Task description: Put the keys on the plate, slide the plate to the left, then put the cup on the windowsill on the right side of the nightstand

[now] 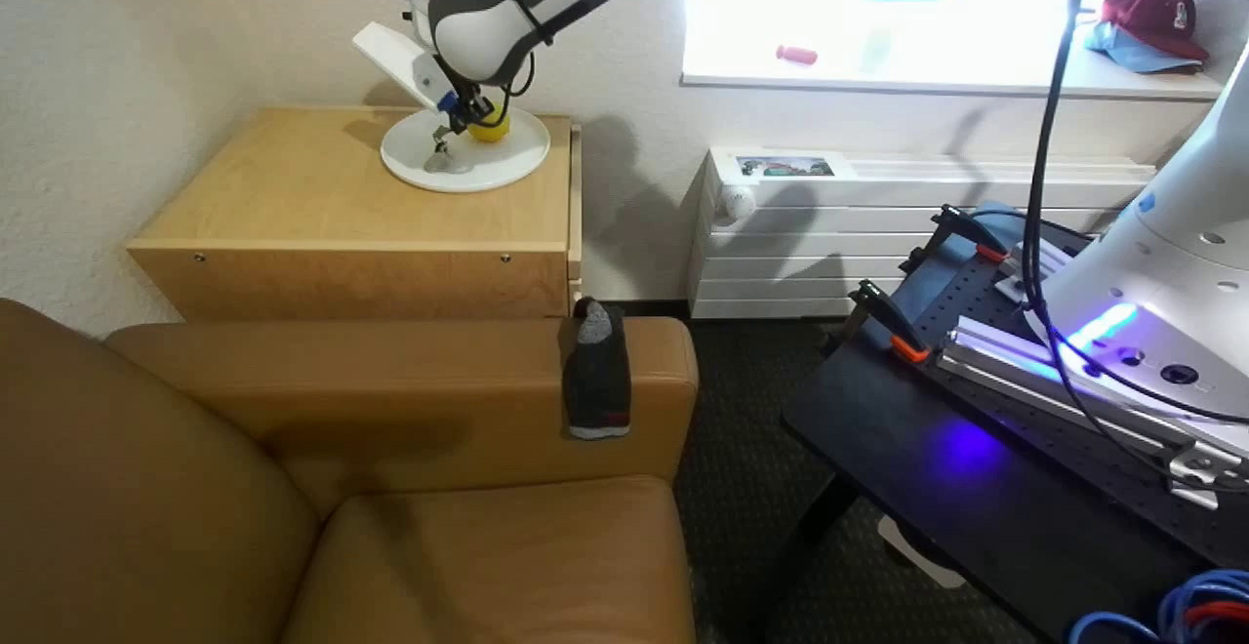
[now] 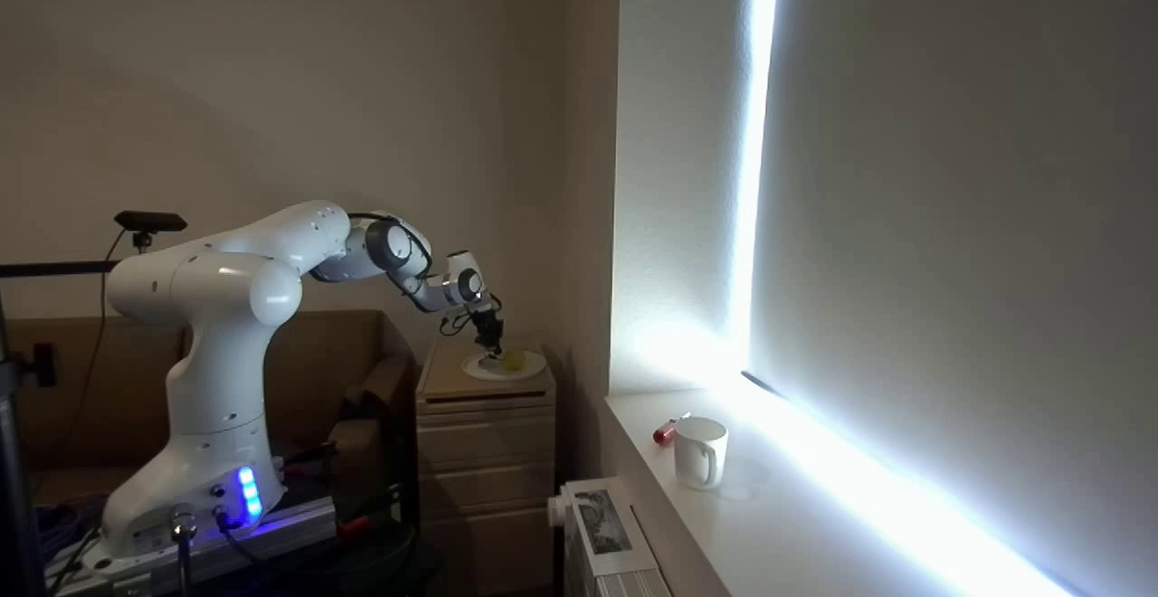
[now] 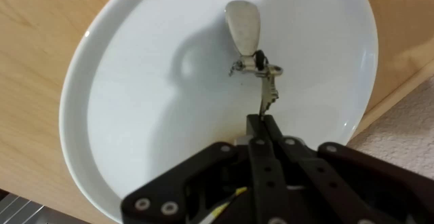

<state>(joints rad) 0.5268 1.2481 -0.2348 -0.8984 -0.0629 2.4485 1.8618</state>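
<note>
While in jaws, keys [image 3: 249, 60] lengthwise outward.

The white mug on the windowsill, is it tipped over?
No, in an exterior view the white mug stands upright on the windowsill, with its round rim at the top.

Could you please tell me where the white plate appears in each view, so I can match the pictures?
In an exterior view, the plate is in the upper part, left of centre.
In an exterior view, the plate is small, below mid-height, left of centre.
In the wrist view, the plate fills most of the picture, with the gripper over its lower part.
Shared landmark: the nightstand, its wooden top under the plate.
</note>
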